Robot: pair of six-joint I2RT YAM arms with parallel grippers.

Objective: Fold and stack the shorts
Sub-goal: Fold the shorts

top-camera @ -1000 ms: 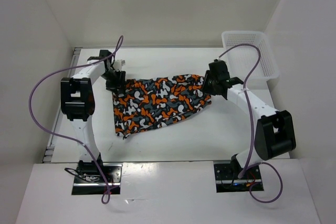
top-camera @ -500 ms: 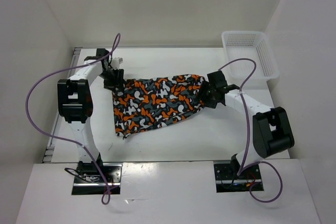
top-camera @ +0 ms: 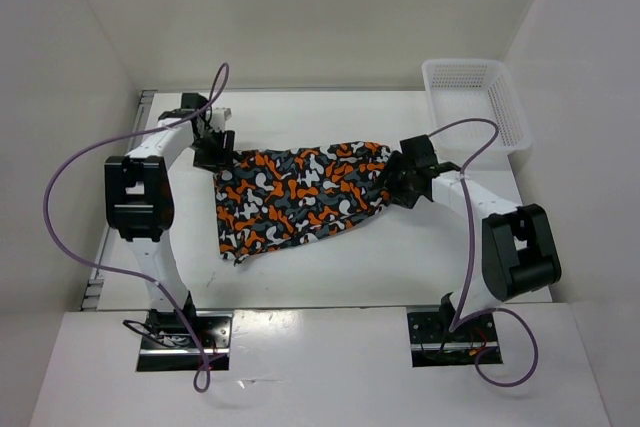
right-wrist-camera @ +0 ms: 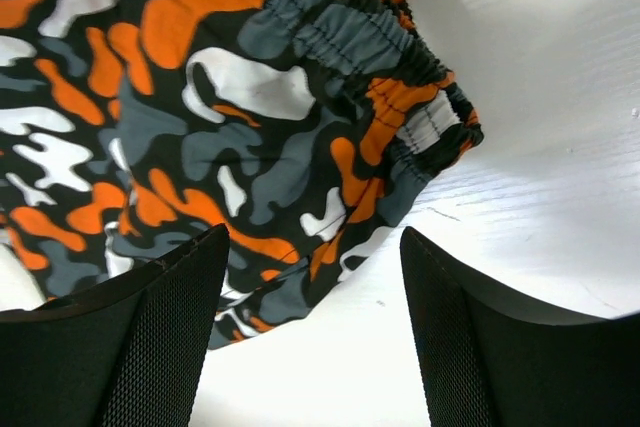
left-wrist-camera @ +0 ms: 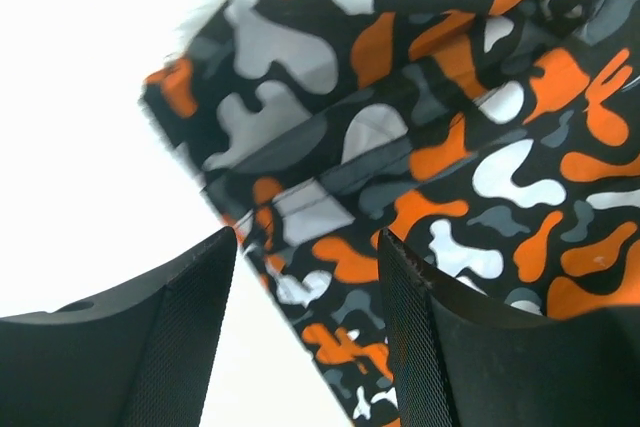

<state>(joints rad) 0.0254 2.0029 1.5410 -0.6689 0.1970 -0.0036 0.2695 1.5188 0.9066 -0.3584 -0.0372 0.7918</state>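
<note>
Across the middle of the top view, the soft cloth shorts (top-camera: 305, 197), printed with orange, black, grey and white blobs, lie spread on the white table (top-camera: 420, 257). They taper toward the right, and the gathered elastic waistband (right-wrist-camera: 350, 42) is at their right end. At the cloth's upper-left end the left gripper (top-camera: 213, 152) hangs with its fingers well apart and nothing pinched. Its wrist view shows a layered, creased fabric corner (left-wrist-camera: 175, 97) beyond the gap. At the right end the right gripper (top-camera: 400, 182) is likewise spread wide and holds nothing, with the waistband's corner just beyond its fingertips (right-wrist-camera: 200, 277). A white plastic mesh basket (top-camera: 512, 117) sits in the upper right, well apart from the shorts.

No tidy fold looks made yet, and the danger lies in the next pinch. Where layers overlap at the left corner, the fingers could catch only the top ply, so the rest would drag or slide out. A close beside the edge would grab nothing. If one arm lifts or travels more than the other, the limp cloth would likely twist and fold askew.
</note>
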